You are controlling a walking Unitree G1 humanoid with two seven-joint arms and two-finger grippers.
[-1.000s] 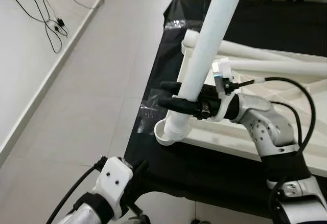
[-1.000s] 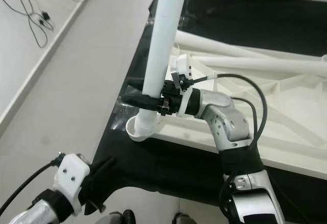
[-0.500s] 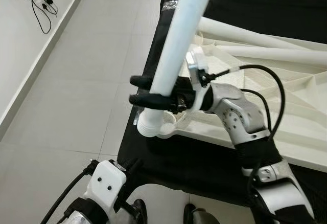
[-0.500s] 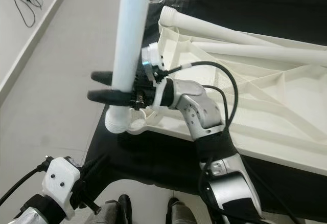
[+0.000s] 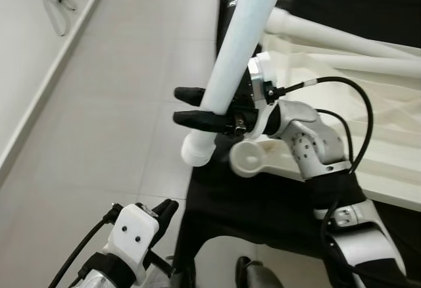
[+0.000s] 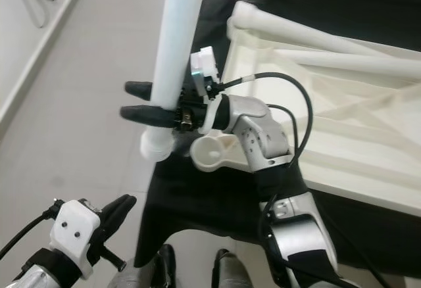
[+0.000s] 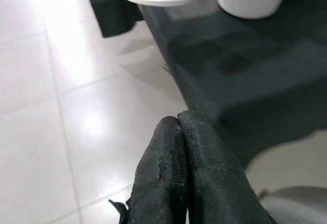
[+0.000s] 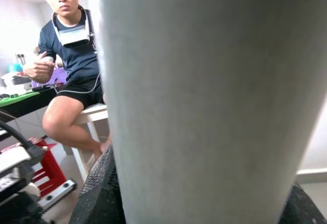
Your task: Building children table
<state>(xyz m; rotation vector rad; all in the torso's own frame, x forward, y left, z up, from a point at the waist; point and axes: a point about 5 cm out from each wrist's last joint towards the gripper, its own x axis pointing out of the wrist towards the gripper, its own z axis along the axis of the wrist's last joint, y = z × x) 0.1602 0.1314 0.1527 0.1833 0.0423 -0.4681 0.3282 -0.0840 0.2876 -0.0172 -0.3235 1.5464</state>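
table leg left of tabletop

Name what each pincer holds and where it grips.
The right pincer clamps the white table leg on its shaft, just above the threaded lower end. The left pincer is shut and holds nothing.

The white table leg, clamped in the right gripper, has been drawn off the tabletop's corner socket, seemingly leftward.
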